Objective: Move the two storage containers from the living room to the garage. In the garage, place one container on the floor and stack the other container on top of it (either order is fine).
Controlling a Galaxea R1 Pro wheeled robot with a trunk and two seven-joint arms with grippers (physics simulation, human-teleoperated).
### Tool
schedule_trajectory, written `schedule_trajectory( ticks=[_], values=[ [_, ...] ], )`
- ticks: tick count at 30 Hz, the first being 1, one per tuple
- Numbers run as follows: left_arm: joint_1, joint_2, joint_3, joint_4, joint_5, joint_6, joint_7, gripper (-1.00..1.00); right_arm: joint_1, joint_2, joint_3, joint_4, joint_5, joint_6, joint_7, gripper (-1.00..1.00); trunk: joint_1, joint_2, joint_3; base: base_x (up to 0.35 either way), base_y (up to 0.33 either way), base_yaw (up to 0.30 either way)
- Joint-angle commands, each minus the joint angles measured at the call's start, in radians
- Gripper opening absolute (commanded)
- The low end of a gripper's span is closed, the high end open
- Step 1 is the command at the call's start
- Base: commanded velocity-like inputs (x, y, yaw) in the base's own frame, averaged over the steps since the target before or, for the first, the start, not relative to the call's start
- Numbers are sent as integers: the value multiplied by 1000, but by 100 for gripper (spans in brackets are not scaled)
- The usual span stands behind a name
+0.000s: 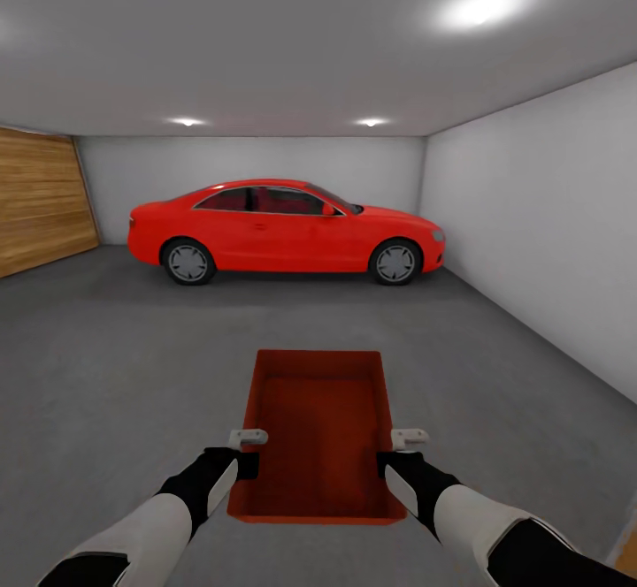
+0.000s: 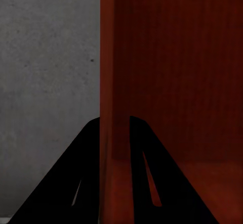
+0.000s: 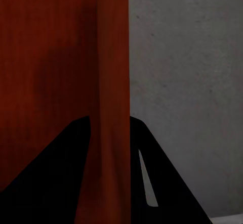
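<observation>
Above the grey garage floor, left claw and right claw pinching the orange-red storage container's side walls, red car sitting beyond.

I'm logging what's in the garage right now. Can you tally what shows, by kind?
Storage containers: 1, the orange-red container, held at its side walls by the left gripper and the right gripper
Cars: 1, the red car
Grippers: 2
Ceiling spotlights: 3, such as the spotlight
Total: 7
</observation>
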Motion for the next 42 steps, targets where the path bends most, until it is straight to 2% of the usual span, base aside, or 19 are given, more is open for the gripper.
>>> schedule_trajectory(
  ticks=[1,42],
  values=[
    [-1,-5,7,-1,-19,7,11,-100,-1,3,22,-1,15,8,-9,-100,1,-1,-2,321,0,0],
    [-1,-4,7,-1,-19,7,11,-100,-1,3,22,-1,15,8,-9,-100,1,-1,-2,321,0,0]
  ],
)
